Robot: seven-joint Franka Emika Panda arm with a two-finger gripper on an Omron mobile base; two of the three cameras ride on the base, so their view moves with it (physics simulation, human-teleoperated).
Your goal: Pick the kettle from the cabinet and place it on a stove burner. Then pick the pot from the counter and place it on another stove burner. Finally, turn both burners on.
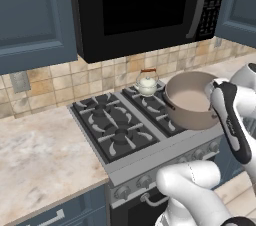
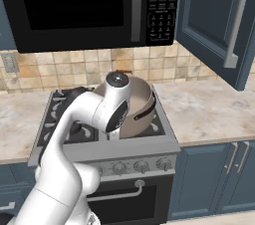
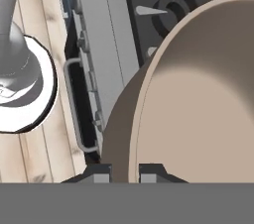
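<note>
While the pot [image 1: 192,99] sits over the stove's [image 1: 120,130] front right burner, its rim runs up between the two fingertips in the hand view; the gripper [image 3: 125,171] is nearly closed, pinching that thin wall on the knob-panel side. Smooth taupe metal, pale inside, black loop handle. Kettle [image 1: 147,83], small and cream, rests on the rear burner just behind. Grates are light grey over a dark base.

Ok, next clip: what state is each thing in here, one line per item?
Kettle: upright on a back burner, lid on.
Pot: over the front right of the stove, rim pinched by the claw.
Claw: shut on the pot's rim.
Cabinet door: swung open.
Microwave: door closed.
Stove: no flame visible on the free burners.
</note>
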